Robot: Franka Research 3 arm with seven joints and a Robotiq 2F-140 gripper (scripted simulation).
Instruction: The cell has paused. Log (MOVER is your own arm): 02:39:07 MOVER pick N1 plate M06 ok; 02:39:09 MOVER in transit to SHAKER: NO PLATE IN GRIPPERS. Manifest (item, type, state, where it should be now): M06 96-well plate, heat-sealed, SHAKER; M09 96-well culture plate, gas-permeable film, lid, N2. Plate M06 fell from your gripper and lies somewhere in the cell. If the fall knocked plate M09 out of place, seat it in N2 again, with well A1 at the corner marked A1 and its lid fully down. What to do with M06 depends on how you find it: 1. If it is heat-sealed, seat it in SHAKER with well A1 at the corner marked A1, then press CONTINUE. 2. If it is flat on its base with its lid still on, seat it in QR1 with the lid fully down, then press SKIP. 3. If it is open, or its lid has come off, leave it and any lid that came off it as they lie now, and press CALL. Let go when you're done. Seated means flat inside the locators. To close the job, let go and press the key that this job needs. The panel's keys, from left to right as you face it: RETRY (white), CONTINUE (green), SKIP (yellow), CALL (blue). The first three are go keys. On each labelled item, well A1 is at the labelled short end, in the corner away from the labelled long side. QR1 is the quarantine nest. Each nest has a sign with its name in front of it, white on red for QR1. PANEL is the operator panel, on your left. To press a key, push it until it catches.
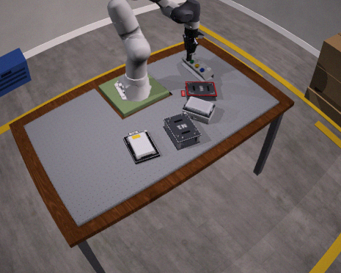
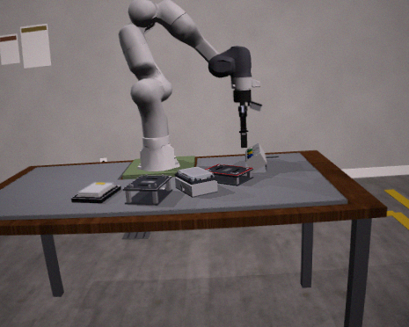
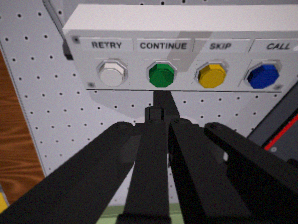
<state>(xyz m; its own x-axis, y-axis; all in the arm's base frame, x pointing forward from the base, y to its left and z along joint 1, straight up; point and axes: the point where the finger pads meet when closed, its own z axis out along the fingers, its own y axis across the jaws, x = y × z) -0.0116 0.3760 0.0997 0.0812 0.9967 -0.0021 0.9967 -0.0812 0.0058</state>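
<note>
My gripper point(image 1: 188, 59) point(image 2: 244, 146) point(image 3: 161, 103) is shut and empty, pointing down at the operator panel point(image 1: 186, 66) point(image 2: 260, 161) point(image 3: 180, 17). In the wrist view its tips end just below the green CONTINUE key point(image 3: 161, 75); contact is not visible. The white RETRY key point(image 3: 111, 73) is left of it, the yellow SKIP key point(image 3: 212, 76) and blue CALL key point(image 3: 263, 76) right. A pale plate point(image 1: 199, 105) point(image 2: 194, 172) lies flat on the white block-shaped station point(image 1: 204, 117) point(image 2: 202, 188). A white plate point(image 1: 142, 145) point(image 2: 97, 190) with a yellow label sits in the low black nest point(image 1: 148, 158) point(image 2: 80, 200).
The red-edged QR1 nest point(image 1: 202, 89) point(image 2: 234, 167) stands beside the panel with nothing on it. The dark raised nest N1 point(image 1: 175, 132) point(image 2: 151, 185) is bare, between the white station and the low black nest. The arm's base stands on a green plate point(image 1: 114, 100) point(image 2: 186, 164).
</note>
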